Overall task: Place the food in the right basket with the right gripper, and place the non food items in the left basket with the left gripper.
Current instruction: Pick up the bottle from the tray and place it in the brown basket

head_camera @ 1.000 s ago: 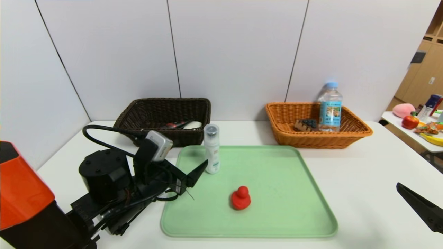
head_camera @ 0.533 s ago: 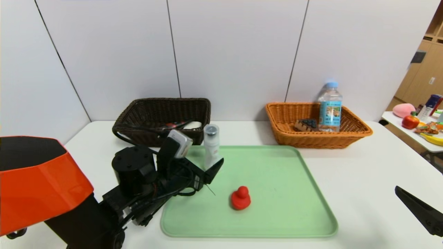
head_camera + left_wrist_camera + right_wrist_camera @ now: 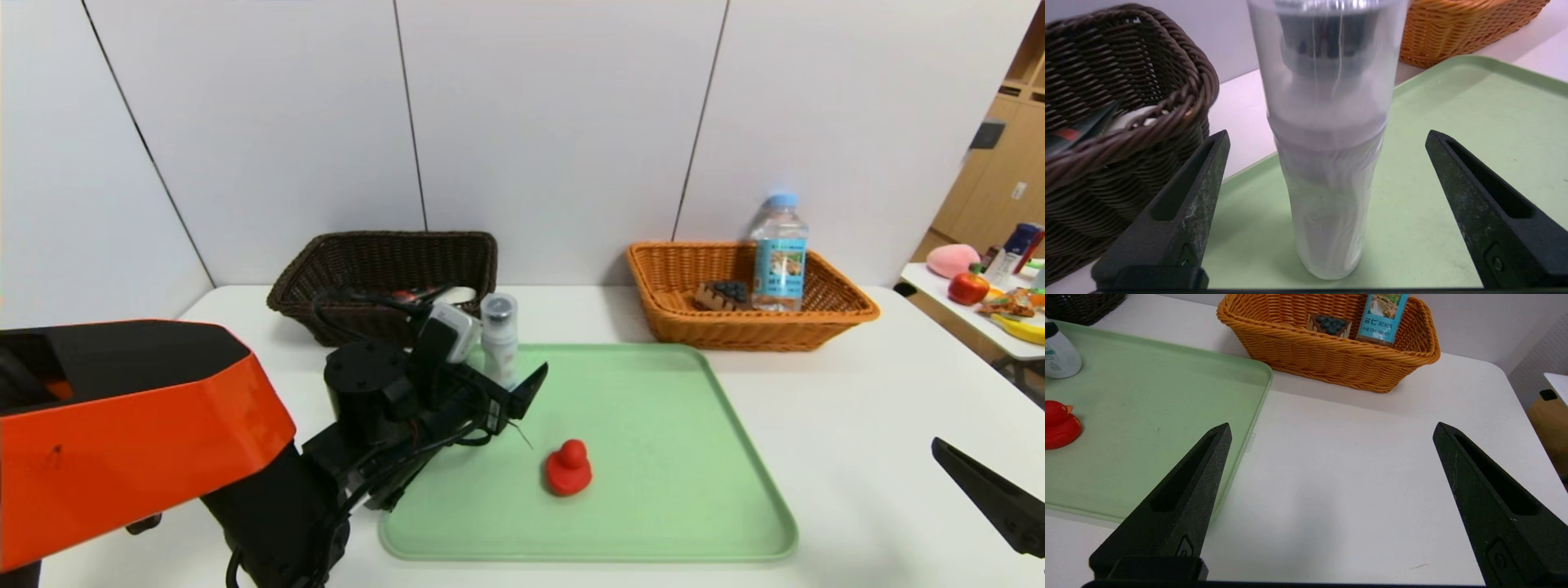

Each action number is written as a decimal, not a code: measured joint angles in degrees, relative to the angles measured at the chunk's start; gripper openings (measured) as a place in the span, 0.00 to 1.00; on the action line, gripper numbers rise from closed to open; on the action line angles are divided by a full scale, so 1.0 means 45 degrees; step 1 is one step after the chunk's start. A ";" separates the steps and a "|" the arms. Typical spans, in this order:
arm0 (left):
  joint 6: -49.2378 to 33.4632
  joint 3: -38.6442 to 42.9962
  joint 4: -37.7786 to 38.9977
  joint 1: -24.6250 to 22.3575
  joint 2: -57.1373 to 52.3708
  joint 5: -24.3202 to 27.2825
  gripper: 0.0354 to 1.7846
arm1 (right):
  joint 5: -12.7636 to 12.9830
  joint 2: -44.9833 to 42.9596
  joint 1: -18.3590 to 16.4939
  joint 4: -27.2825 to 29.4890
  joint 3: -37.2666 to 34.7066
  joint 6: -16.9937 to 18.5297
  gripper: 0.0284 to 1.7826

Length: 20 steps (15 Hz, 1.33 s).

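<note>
Left wrist view shows the left gripper [image 3: 1327, 163] level, fingers [image 3: 1184, 208] wide (untouching) astride the upright spray bottle [image 3: 1327, 163] on the tray [image 3: 1453, 122].

the white table [image 3: 857, 425] carries three things directly. a green tray [image 3: 653, 457] lies at its centre, flat on the surface. the dark brown basket [image 3: 384, 282] stands at about 11 o'clock from the tray, just beside the tray's far left corner. the orange basket [image 3: 747, 322] stands at about 1 o'clock from it, near the far right corner. the two baskets are well apart, both close to the wall.
</note>
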State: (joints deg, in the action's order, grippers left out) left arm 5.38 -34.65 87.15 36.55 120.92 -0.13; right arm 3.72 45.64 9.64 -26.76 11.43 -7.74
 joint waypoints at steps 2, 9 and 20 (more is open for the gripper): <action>-0.0003 -0.0190 0.0000 0.0000 0.0312 -0.0005 0.94 | 0.0011 -0.0043 0.0000 0.0011 -0.0073 0.0014 0.95; 0.0024 -0.0599 0.0005 0.0011 0.0642 -0.0442 0.60 | -0.0008 -0.0244 -0.0005 0.0043 -0.0203 0.0014 0.95; 0.0165 0.0049 -0.0011 0.0539 -0.0742 -0.0574 0.34 | -0.0030 -0.0349 0.0000 0.0049 -0.0553 0.0000 0.95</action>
State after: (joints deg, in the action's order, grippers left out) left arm 6.12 -34.43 87.10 38.97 117.58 -2.72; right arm 3.58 44.07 9.64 -26.54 8.95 -7.74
